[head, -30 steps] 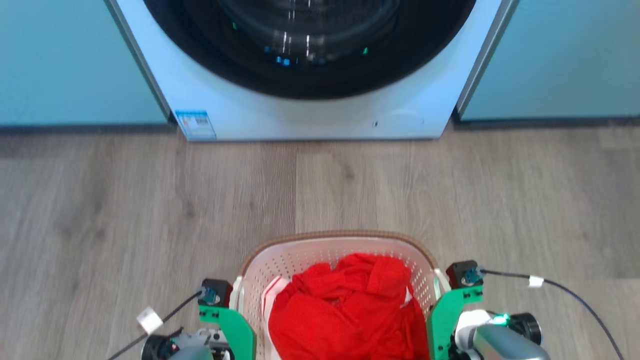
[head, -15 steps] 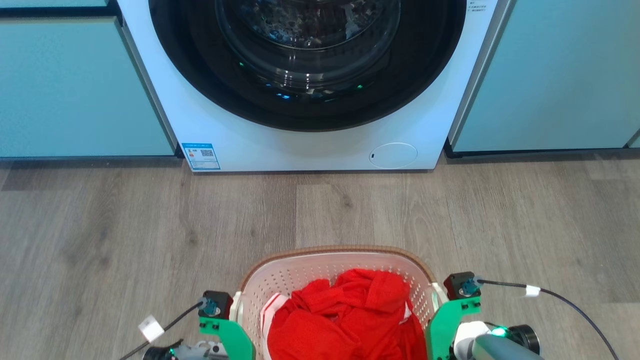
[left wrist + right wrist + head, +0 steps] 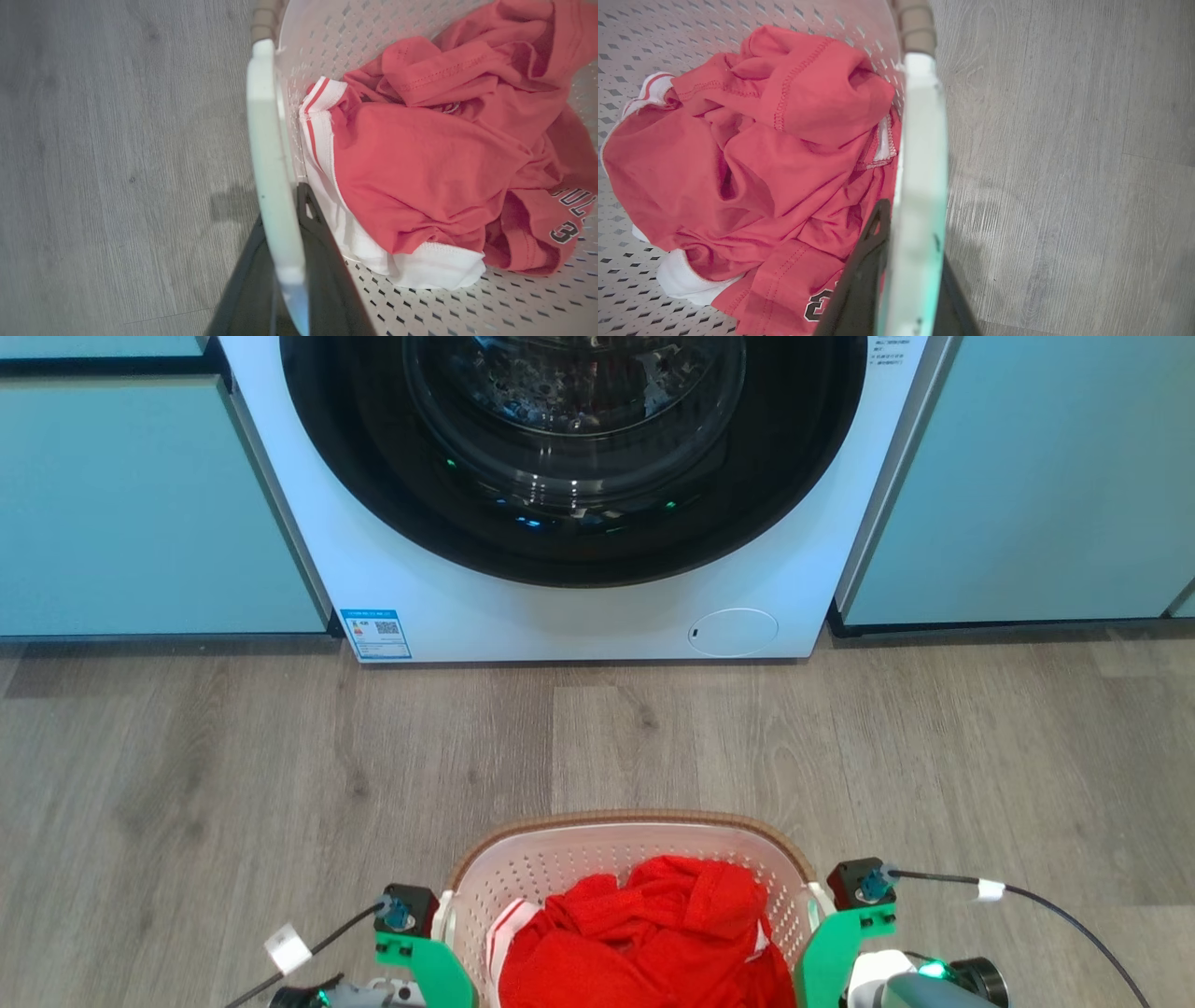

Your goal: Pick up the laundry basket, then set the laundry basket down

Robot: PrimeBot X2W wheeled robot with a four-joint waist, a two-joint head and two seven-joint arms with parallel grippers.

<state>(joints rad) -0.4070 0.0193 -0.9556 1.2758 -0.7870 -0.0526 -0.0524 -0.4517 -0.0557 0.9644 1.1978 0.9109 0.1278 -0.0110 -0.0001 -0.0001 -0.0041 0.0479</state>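
The laundry basket [image 3: 621, 831] is seen low in the head view, on the robot's side of the washer [image 3: 579, 616] and well apart from it across a stretch of wooden floor [image 3: 280, 756], and it is flanked by both arms. The left gripper [image 3: 280, 210] is closed on the basket's left handle [image 3: 266, 116], one dark finger being set inside the rim and the other outside. The right gripper [image 3: 915, 233] is clamped on the right handle [image 3: 922, 130] in the same fashion. A red garment [image 3: 653, 933] with white trim is heaped inside. So the grasp can be called done on both sides. Whether the basket's base is clear of the floor cannot be told for certain. A shadow thrown on the boards beside each handle hints at a lift, but that is only judged. What is left, it is reckoned: the lift to be completed if it is not, the basket to be lowered flat, and both handles to be released.
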